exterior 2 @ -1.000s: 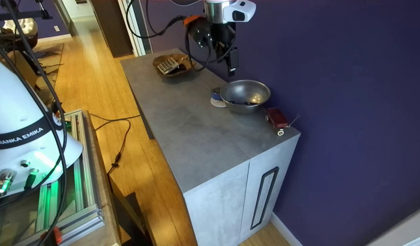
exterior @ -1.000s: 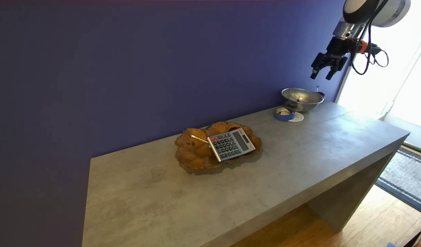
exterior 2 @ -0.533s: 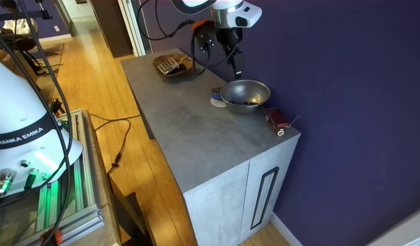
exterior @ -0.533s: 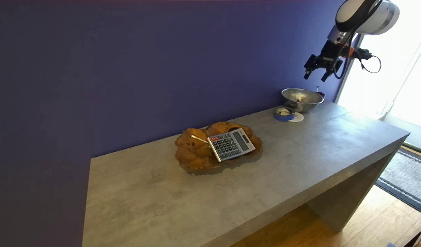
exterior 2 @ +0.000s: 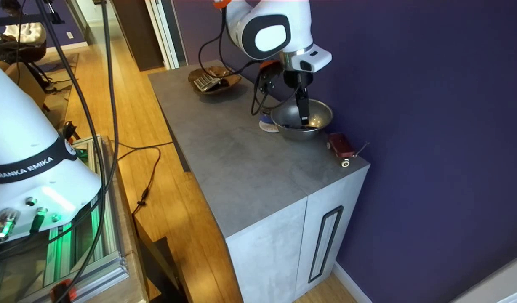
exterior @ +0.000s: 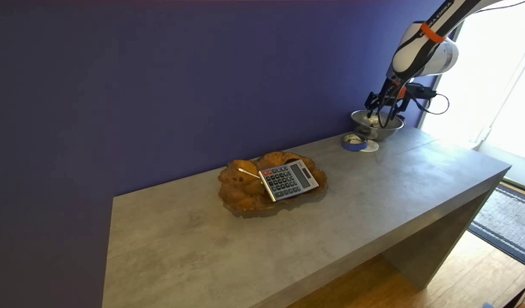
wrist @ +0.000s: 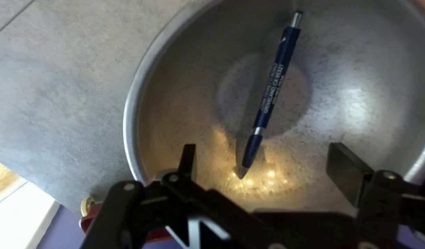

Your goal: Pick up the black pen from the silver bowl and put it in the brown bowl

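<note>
Rising tallest, the deep purple wall (exterior: 202,85) borders the back edge of the long grey stone-look table (exterior: 194,248), whose top we see running broad from the bowls to its front edge. Near that wall, the white-and-black robot arm (exterior 2: 298,25) hangs over one end. Well apart from it, the wide, shallow, brown wood-like bowl (exterior: 241,194) sits with its uneven rim near the back edge. The round, shiny silver metal bowl (wrist: 184,93) stands under the arm, near the same edge. Over its mouth we have the black two-finger gripper (wrist: 262,155), its fingers spread wide; whether the fingertips dip below the rim, we cannot tell. Tilted in the brown bowl is the flat silver-grey calculator (exterior: 288,180). The small dark-red toy wagon (exterior 2: 342,144) stands between the silver bowl and the table's end edge, narrowing the room there, and the round blue ring (exterior: 354,146) sits on the bowl's opposite side. Inside the silver bowl, the slim, dark blue-black pen (wrist: 270,93) lies slanting across the floor, pointed end toward the gripper, a gap showing between it and each finger.
</note>
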You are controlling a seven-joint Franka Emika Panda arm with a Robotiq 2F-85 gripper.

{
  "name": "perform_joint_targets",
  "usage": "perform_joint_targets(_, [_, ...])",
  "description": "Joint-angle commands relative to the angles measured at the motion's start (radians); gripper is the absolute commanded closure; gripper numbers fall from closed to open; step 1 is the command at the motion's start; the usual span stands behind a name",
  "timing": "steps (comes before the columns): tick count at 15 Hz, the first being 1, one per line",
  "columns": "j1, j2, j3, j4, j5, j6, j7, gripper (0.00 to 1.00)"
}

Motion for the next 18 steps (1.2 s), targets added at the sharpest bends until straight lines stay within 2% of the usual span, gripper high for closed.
perform_joint_targets(1, [0.035,0.101,-0.026,0.114,-0.012,-0.059,0.081,0.24])
perform_joint_targets(2, [0.037,0.12,-0.025,0.135,-0.01,-0.072,0.089,0.29])
perform_joint_targets(3, [0.039,0.138,-0.026,0.156,-0.009,-0.085,0.098,0.3])
perform_joint_targets(6, [0.029,0.182,-0.021,0.212,-0.003,-0.126,0.113,0.61])
perform_joint_targets(11, [0.033,0.186,-0.035,0.241,-0.011,-0.157,0.133,0.95])
perform_joint_targets(13, [0.034,0.156,-0.039,0.222,-0.017,-0.165,0.123,1.0])
perform_joint_targets(14, [0.031,0.127,-0.037,0.198,-0.021,-0.173,0.107,0.98])
perform_joint_targets(18, [-0.001,-0.083,-0.003,0.017,-0.049,-0.161,-0.06,0.97])
